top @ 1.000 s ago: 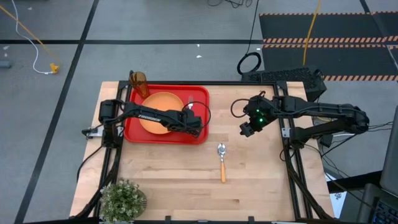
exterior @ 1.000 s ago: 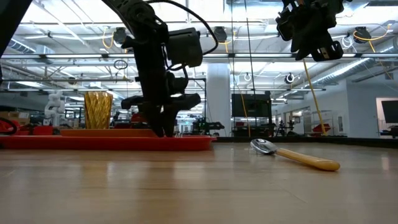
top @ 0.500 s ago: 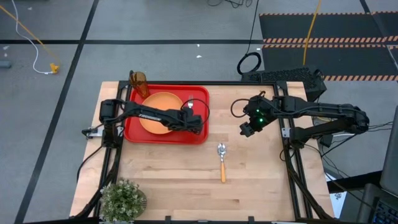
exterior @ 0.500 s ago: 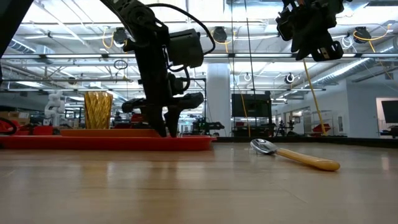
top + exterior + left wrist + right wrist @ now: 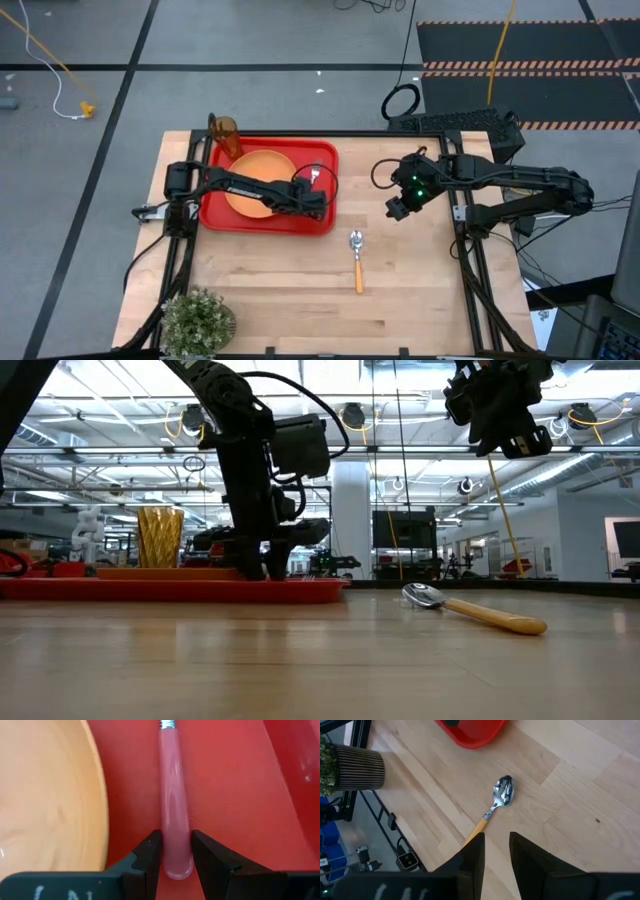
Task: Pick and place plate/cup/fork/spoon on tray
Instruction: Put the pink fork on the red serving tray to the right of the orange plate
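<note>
Now left pincer (image 5: pixel 176 851) around fork (image 5: pixel 175 815).

Red tray (image 5: pixel 222 215), plain orange plate (image 5: pixel 255 175), amber ribbed cup (image 5: pixel 225 133), pink-handled fork (image 5: pixel 175 810), spoon (image 5: pixel 357 260) with orange-yellow handle, pale wood counter (image 5: pixel 420 300).

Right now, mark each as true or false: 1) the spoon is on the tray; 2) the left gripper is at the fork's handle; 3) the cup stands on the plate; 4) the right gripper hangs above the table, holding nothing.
1) False: the spoon lies on the bare table, off the tray.
2) True: the left gripper brackets the fork handle end, beside the plate.
3) False: the cup stands at the tray's far left corner, beside the plate.
4) True: the right gripper is empty.
</note>
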Controlling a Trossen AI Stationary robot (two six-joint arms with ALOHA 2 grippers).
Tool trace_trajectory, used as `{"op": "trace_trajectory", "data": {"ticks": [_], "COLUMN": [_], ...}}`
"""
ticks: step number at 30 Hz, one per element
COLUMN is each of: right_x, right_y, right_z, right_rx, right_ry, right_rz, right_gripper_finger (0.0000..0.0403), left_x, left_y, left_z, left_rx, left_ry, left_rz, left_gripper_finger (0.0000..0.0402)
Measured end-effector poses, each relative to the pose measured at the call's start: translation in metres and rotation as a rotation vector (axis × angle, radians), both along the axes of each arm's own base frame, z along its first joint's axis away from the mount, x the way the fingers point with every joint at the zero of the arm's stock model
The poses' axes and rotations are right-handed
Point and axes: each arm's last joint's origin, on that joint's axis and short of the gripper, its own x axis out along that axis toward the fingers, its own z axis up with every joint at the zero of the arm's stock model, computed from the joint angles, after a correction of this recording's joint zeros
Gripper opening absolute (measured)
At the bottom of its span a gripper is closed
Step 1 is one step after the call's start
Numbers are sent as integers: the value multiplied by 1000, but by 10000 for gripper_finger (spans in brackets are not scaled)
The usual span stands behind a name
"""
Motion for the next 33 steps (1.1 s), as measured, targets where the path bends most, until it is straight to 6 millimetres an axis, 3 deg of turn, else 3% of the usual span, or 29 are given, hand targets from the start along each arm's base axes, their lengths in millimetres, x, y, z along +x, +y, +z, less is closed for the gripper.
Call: {"op": "trace_trajectory", "data": {"ticks": [8,33], "right_x": [0,0], "right_y": [0,0], "right_z": [0,0], "right_rx": [-12,-38], "right_ry": [-5,-10], "right_rz": [18,34], "right_gripper_finger": [82,82], "left_x": [-2,-9], "left_y": [-10,-13], "left_z": [3,13], "left_rx": [-50,-173], "left_ry": [-4,-19], "left_rz": [37,116], "left_gripper_finger": [113,113]}}
